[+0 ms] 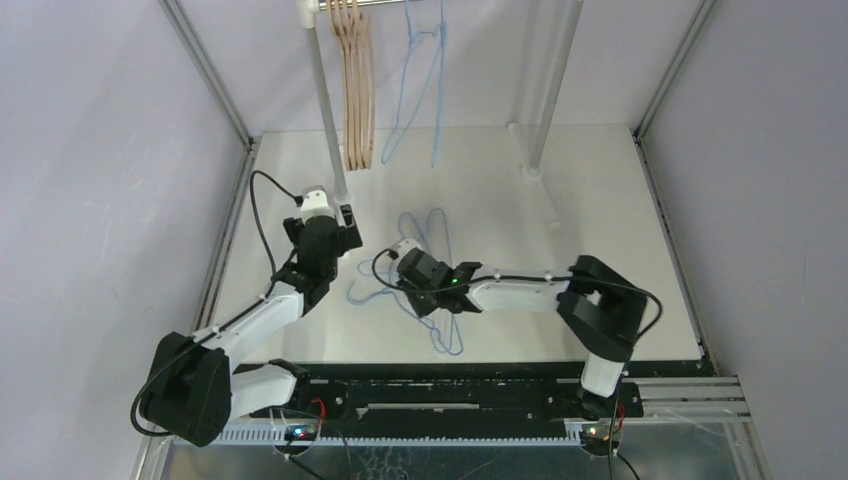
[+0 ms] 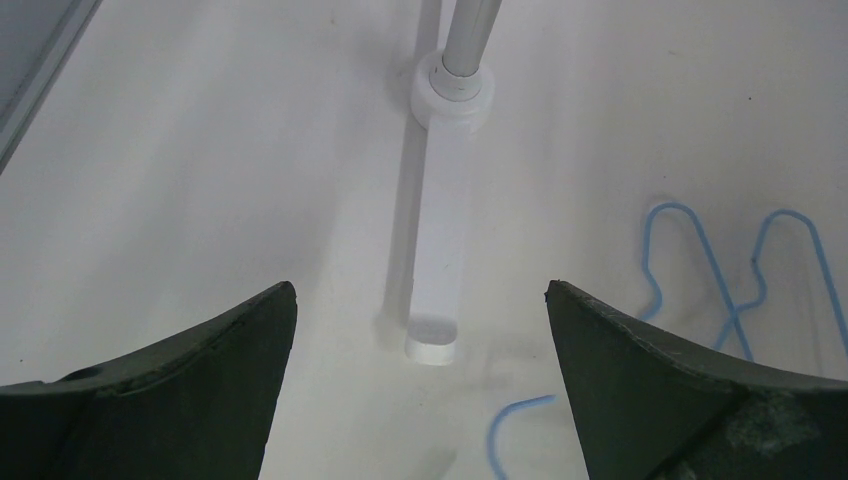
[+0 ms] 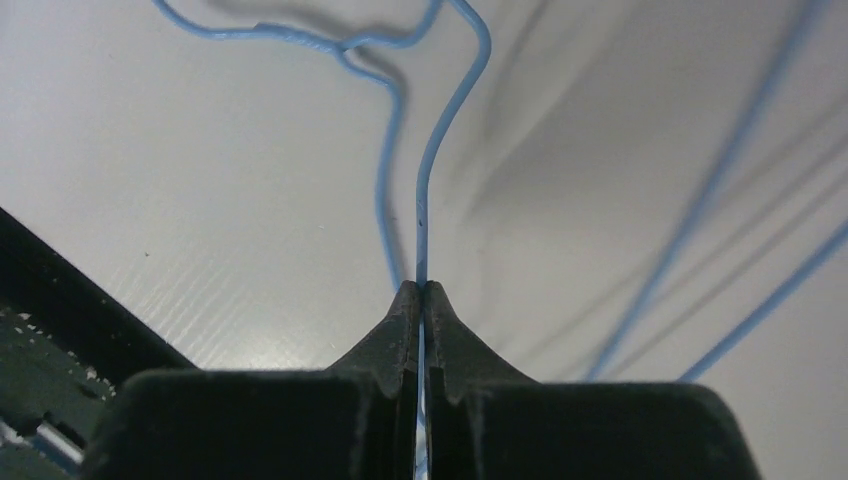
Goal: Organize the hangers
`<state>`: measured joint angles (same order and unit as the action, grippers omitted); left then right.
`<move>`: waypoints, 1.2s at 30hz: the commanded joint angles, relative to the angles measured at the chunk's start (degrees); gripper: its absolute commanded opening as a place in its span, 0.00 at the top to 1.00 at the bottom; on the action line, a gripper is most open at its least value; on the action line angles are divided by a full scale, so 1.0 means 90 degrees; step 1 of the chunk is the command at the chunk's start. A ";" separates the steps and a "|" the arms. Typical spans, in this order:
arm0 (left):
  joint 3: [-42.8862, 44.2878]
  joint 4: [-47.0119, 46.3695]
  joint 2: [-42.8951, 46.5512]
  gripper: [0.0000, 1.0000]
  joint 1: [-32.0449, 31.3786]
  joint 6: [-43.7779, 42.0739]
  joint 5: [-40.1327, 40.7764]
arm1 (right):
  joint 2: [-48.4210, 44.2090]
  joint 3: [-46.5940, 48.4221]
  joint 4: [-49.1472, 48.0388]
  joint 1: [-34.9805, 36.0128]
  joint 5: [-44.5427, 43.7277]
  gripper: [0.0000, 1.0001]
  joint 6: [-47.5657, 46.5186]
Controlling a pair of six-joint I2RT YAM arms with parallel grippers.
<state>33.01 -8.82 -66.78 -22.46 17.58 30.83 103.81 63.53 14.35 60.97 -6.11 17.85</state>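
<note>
On rail (image 1: 327,110) — 4 wooden hangers (image 1: 358,90), 2 blue hangers (image 1: 439,110); tbl (image 1: 600,200) — 2 blue.

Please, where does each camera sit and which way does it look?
Top: above and behind, looking down at table, rail, hangers; left arm and right arm show.
Left wrist: on left arm, faces the rail's foot; open jaws show.
Right wrist: on right arm, faces a blue hanger pinched in shut jaws.
Shared: blue hangers on the table.
</note>
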 commanded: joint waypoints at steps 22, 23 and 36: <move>-0.0094 -0.0296 0.0111 0.01 0.0029 0.0118 0.0061 | -0.4232 -0.1733 -0.1113 -0.4043 0.3981 1.00 0.1007; -0.0092 -0.0294 0.0113 0.01 0.0026 0.0112 0.0058 | -0.4309 -0.1674 -0.1166 -0.4142 0.4044 1.00 0.1090; -0.0083 -0.0302 0.0094 0.01 0.0033 0.0114 0.0061 | -0.4598 -0.1078 -0.2386 -0.5462 0.4837 1.00 0.2528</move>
<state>32.56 -8.88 -66.00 -22.46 18.00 31.24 63.46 50.13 -0.54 13.17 34.39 35.77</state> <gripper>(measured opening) 0.994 0.006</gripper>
